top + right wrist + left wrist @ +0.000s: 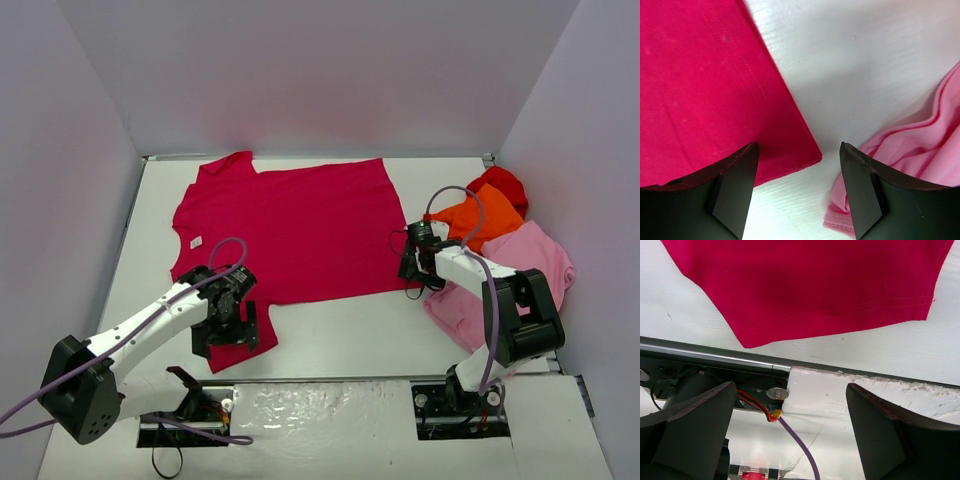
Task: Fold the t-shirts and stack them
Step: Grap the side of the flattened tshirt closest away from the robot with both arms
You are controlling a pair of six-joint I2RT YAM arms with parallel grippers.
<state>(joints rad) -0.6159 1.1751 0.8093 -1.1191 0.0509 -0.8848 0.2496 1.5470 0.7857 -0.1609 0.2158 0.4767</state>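
a crimson t-shirt (285, 225) lies spread flat on the white table (340, 330), collar toward my left side and hem toward my right. one sleeve points to the far wall, the other to the near edge.

my left gripper (791, 386) hangs over the near sleeve, low on the left of the table. its two dark fingers (695, 425) stand wide apart with nothing between them. from the left wrist, the sleeve's stitched edge fills the upper part of the view. beyond the fingers i see bare table, a metal rail (715, 355) along the near edge, and a purple cable (800, 445).

my right gripper (799, 145) sits at the near right corner of the hem. its fingers are also spread, gripping nothing. from the right wrist, the hem corner lies by one fingertip, and a fold of the light pink t-shirt (920, 150) lies by the other. a strip of bare white table runs between the two cloths. i cannot tell whether either fingertip touches cloth.

the other shirts are heaped against the right wall. the light pink one is nearest me, the orange t-shirt (485, 215) is behind it, and the bright red t-shirt (500, 183) is farthest back. all three are crumpled.
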